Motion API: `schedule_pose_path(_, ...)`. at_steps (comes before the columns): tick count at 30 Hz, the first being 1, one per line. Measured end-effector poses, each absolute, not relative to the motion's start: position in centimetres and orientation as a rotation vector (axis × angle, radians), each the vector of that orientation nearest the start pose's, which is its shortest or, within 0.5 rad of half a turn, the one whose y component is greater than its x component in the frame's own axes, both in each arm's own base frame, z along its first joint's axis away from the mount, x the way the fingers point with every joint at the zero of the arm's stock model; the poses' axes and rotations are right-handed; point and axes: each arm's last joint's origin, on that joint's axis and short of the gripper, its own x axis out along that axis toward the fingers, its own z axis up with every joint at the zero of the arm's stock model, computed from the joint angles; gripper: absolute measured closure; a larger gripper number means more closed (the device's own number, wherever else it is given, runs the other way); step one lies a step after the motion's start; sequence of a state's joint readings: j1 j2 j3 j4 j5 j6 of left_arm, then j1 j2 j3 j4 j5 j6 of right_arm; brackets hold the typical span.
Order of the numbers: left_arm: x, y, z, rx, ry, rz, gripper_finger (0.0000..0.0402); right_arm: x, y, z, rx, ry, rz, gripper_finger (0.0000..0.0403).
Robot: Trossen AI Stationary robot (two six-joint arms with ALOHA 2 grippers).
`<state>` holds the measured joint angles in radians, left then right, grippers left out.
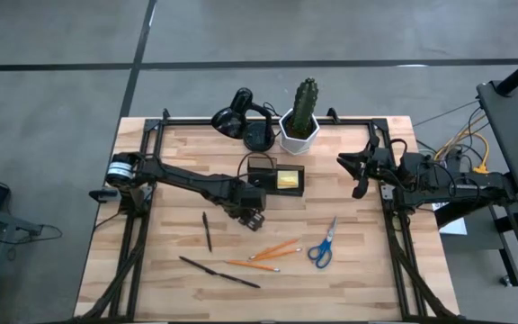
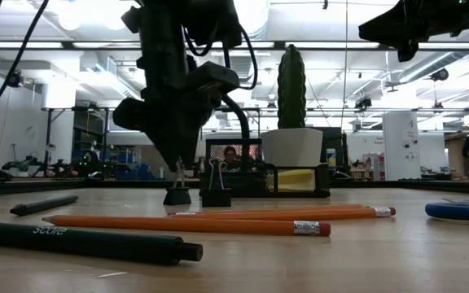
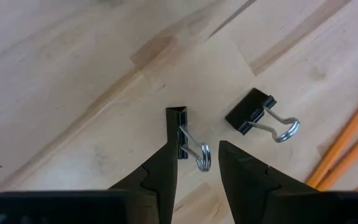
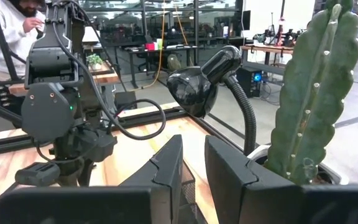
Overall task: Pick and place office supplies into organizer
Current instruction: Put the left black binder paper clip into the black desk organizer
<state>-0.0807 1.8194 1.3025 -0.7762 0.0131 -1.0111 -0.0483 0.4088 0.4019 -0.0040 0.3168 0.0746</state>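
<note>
While its fingers stand slightly parted, the left gripper (image 3: 195,163) hangs low over one black binder clip (image 3: 180,132), that clip's wire loops lying between the fingertips; a second binder clip (image 3: 251,111) lies just beside; orange pencils (image 1: 274,249) and blue-handled scissors (image 1: 323,245) rest nearby; dark pens (image 1: 207,230) lie apart; the black organizer (image 1: 276,175), behind the gripper, holds a yellow sticky-note pad (image 1: 288,180); the right gripper (image 1: 356,168), narrowly open, waits aloft at the table's right.

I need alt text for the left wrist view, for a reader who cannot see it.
The left hand, fingers open, sits over a small black binder clip with silver wire handles on the light wooden table. A second black binder clip lies beside it, near two orange pencils.
</note>
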Motion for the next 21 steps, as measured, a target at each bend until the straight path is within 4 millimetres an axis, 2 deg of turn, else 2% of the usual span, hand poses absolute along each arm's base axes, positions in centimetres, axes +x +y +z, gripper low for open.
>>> schedule_pose_path(6, 35.5, -2.8, 18.8, -0.798, 1.223, 0.604, 0.0301, 11.8, -1.5, 26.6, 0.073, -0.003, -0.365, 0.0346)
schedule_pose_path(21, 35.6, -2.9, 18.7, -0.802, 1.222, 0.598, 0.0301, 11.8, -1.5, 26.5, 0.073, 0.0, -0.365, 0.0346)
